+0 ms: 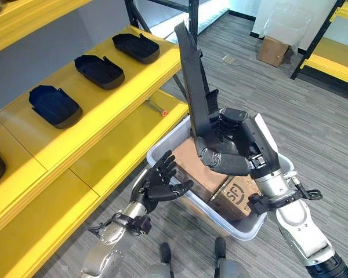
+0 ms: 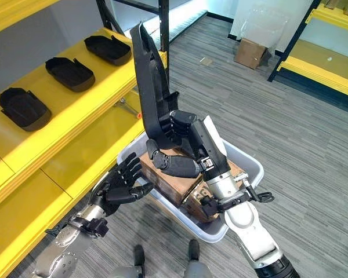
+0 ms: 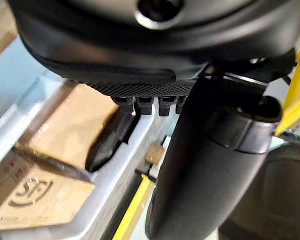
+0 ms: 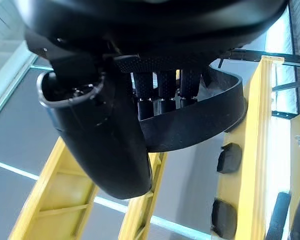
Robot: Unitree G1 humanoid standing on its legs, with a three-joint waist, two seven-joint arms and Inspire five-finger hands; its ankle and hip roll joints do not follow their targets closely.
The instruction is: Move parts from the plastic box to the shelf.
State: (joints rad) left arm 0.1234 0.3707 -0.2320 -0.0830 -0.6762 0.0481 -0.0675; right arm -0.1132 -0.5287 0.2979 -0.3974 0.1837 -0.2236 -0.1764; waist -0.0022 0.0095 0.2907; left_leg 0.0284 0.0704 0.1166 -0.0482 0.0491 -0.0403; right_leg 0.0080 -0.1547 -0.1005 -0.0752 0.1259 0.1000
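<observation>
My right hand point(image 1: 226, 142) is shut on a long black plastic part point(image 1: 192, 75) and holds it upright above the clear plastic box point(image 1: 250, 227). In the right wrist view the fingers point(image 4: 160, 92) curl over the part's curved black wall point(image 4: 200, 122). The box sits on the floor beside the yellow shelf point(image 1: 98, 110) and holds brown cardboard pieces point(image 1: 194, 168). My left hand point(image 1: 162, 182) hovers open at the box's left rim, with nothing in it. Four black parts point(image 1: 98, 70) lie in a row on the shelf's upper level.
A lower yellow shelf level point(image 1: 113, 147) lies just left of the box, with a small orange-tipped item point(image 1: 164, 113) on it. A cardboard carton point(image 1: 272, 51) stands on the grey floor at the back. Another yellow rack point(image 1: 330, 61) is at the far right.
</observation>
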